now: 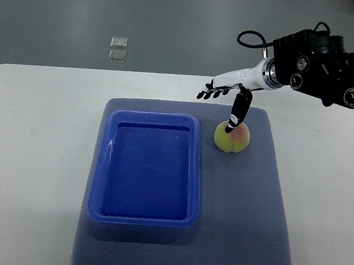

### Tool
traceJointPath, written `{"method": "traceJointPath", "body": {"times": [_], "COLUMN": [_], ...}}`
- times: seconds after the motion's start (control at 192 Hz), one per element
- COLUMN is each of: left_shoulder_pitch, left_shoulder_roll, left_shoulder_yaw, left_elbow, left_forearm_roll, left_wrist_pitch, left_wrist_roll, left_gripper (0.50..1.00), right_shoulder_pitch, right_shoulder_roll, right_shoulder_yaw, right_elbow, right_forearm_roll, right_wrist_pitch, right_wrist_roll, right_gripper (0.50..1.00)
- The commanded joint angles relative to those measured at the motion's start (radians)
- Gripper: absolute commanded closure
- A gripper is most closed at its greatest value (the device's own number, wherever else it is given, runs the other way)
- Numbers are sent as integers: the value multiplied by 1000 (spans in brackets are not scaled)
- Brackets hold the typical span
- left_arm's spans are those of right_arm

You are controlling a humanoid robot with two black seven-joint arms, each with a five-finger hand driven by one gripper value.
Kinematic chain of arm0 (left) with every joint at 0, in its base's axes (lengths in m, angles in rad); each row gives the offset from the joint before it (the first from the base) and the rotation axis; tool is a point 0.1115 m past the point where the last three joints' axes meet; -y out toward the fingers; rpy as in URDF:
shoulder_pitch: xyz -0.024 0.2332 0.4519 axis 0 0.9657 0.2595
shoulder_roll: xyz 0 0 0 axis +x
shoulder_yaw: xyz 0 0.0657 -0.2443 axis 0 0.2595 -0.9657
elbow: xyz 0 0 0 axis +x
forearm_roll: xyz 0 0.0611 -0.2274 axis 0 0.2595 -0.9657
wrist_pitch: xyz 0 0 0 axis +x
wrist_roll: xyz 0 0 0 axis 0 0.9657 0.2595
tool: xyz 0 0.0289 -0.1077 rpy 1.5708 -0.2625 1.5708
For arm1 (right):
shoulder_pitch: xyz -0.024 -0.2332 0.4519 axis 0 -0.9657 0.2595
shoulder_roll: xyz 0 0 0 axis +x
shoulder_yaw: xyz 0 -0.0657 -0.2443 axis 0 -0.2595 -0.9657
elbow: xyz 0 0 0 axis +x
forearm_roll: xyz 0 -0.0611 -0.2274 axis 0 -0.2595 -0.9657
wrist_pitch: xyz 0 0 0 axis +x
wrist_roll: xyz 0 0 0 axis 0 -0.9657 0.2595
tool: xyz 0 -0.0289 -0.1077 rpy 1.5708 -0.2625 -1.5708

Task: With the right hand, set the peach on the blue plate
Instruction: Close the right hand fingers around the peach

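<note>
White table (23, 150), grey mat (245, 208). Blue plate (142, 216): empty. Peach (232, 138): on mat, just right of plate. Right hand (230, 94): above peach, fingers (205, 95) spread, thumb over peach; grasp, placement outstanding.

surface: white table (29, 151) | directly on it: grey-blue mat (245, 208), centred, near front edge

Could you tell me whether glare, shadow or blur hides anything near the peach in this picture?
Top view: even, soft light; the peach is sharp with a faint shadow on the mat; the blue plate shows a mild sheen, no hard glare; the right hand is slightly soft at its fingertips.
</note>
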Motion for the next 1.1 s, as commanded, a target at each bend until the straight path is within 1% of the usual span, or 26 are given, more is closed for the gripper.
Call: {"method": "traceJointPath", "body": {"times": [0.0, 0.083, 0.135, 0.141, 0.161, 0.276, 0.281, 0.365, 0.516, 0.521, 0.583, 0.646, 0.661, 0.708, 0.766, 0.802, 0.812, 0.818, 0.865, 0.87, 0.891, 1.031, 1.047, 1.094], "left_shoulder_pitch": [0, 0, 0, 0, 0, 0, 0, 0, 0, 0, 0, 0, 0, 0, 0, 0, 0, 0, 0, 0, 0, 0, 0, 0], "left_shoulder_roll": [0, 0, 0, 0, 0, 0, 0, 0, 0, 0, 0, 0, 0, 0, 0, 0, 0, 0, 0, 0, 0, 0, 0, 0], "left_shoulder_yaw": [0, 0, 0, 0, 0, 0, 0, 0, 0, 0, 0, 0, 0, 0, 0, 0, 0, 0, 0, 0, 0, 0, 0, 0], "left_elbow": [0, 0, 0, 0, 0, 0, 0, 0, 0, 0, 0, 0, 0, 0, 0, 0, 0, 0, 0, 0, 0, 0, 0, 0], "left_forearm_roll": [0, 0, 0, 0, 0, 0, 0, 0, 0, 0, 0, 0, 0, 0, 0, 0, 0, 0, 0, 0, 0, 0, 0, 0], "left_wrist_pitch": [0, 0, 0, 0, 0, 0, 0, 0, 0, 0, 0, 0, 0, 0, 0, 0, 0, 0, 0, 0, 0, 0, 0, 0], "left_wrist_roll": [0, 0, 0, 0, 0, 0, 0, 0, 0, 0, 0, 0, 0, 0, 0, 0, 0, 0, 0, 0, 0, 0, 0, 0], "left_gripper": [500, 500, 500, 500, 500, 500, 500, 500, 500, 500, 500, 500, 500, 500, 500, 500, 500, 500, 500, 500, 500, 500, 500, 500], "right_shoulder_pitch": [-32, -67, -67, -81, -87, -104, -119, -135, -153, -168, -187, -188, -198, -202, -207, -208, -208, -208, -208, -210, -211, -218, -219, -221], "right_shoulder_roll": [-5, -7, -7, -8, -8, -8, -8, -8, -8, -7, -7, -5, -5, -5, -5, -5, -5, -5, -5, -5, -5, -5, -5, -5], "right_shoulder_yaw": [-3, -3, -3, -3, -4, -4, -4, -6, -6, -6, -4, -4, -4, -4, -4, -4, -4, -4, -4, -6, -6, -10, -10, -10], "right_elbow": [7, 7, 7, 5, 5, 3, 2, -1, -7, -12, -21, -23, -27, -29, -29, -29, -29, -29, -29, -30, -30, -30, -30, -30], "right_forearm_roll": [3, 3, 3, 3, 5, 5, 6, 22, 26, 26, 26, 26, 26, 26, 26, 25, 25, 25, 25, 17, 15, 11, 11, 6], "right_wrist_pitch": [-39, -94, -94, -112, -118, -132, -149, -172, -188, -201, -224, -226, -238, -244, -253, -257, -257, -257, -257, -257, -257, -257, -257, -255], "right_wrist_roll": [-12, -31, -31, -31, -32, -34, -37, -37, -35, -35, -35, -34, -34, -34, -34, -32, -32, -34, -34, -32, -32, -31, -29, -28], "right_gripper": [562, 564, 564, 564, 564, 564, 564, 562, 564, 566, 568, 568, 574, 593, 603, 646, 646, 654, 654, 674, 683, 718, 736, 771]}}
